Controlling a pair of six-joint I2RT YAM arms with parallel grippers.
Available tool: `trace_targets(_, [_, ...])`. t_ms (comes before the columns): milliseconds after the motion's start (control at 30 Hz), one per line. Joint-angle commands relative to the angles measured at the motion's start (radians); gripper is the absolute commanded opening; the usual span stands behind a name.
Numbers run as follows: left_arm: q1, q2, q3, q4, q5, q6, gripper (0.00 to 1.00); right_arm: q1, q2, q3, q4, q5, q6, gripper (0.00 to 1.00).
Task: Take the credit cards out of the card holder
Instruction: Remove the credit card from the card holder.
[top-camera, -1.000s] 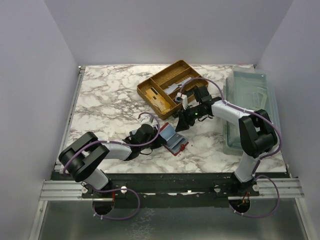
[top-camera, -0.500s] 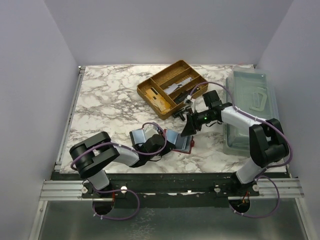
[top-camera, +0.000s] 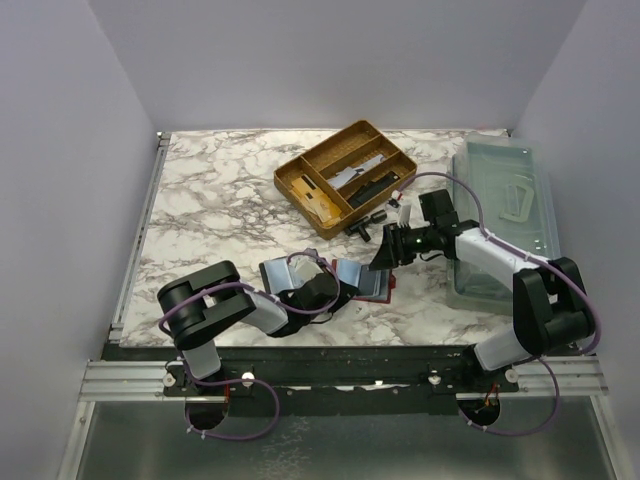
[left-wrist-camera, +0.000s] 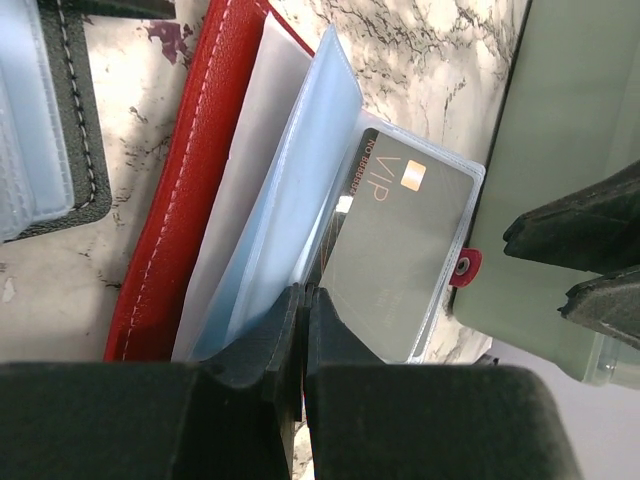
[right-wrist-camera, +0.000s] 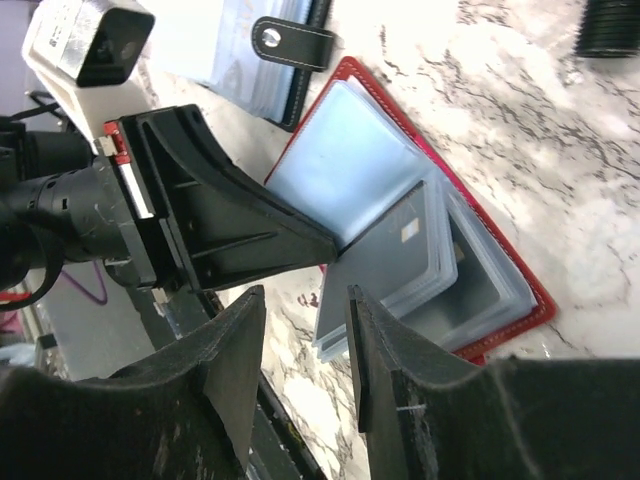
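The red card holder (top-camera: 374, 286) lies open on the marble table near the front, its clear sleeves fanned up. My left gripper (top-camera: 338, 289) is shut on the edge of one clear sleeve (left-wrist-camera: 290, 200). A pale grey credit card (left-wrist-camera: 400, 250) marked VIP sits inside the sleeve beside it, and it also shows in the right wrist view (right-wrist-camera: 400, 262). My right gripper (top-camera: 382, 262) is open just above and right of the holder. In its wrist view the open gripper (right-wrist-camera: 303, 300) is close to the card's free edge without touching it. Any other cards are hidden in the sleeves.
A second, black card holder (top-camera: 278, 272) lies open left of the red one. A wooden divided tray (top-camera: 345, 178) with small items stands behind, with a black part (top-camera: 362, 226) in front of it. A clear green bin (top-camera: 500, 215) fills the right side.
My left gripper has slid right along the front with the red holder's sleeve in it. My right gripper has come down and right from near the tray, close to the holder.
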Motion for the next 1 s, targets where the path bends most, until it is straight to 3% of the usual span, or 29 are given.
trace_targets(0, [-0.007,0.054,-0.017,-0.132,-0.071,-0.034,0.04,-0.003,-0.033,-0.03,0.029,0.127,0.051,0.46])
trace_targets(967, [-0.023,0.056,-0.026,-0.132,-0.082,-0.064,0.04,-0.002,0.022,-0.038,-0.002,0.174,0.058,0.53])
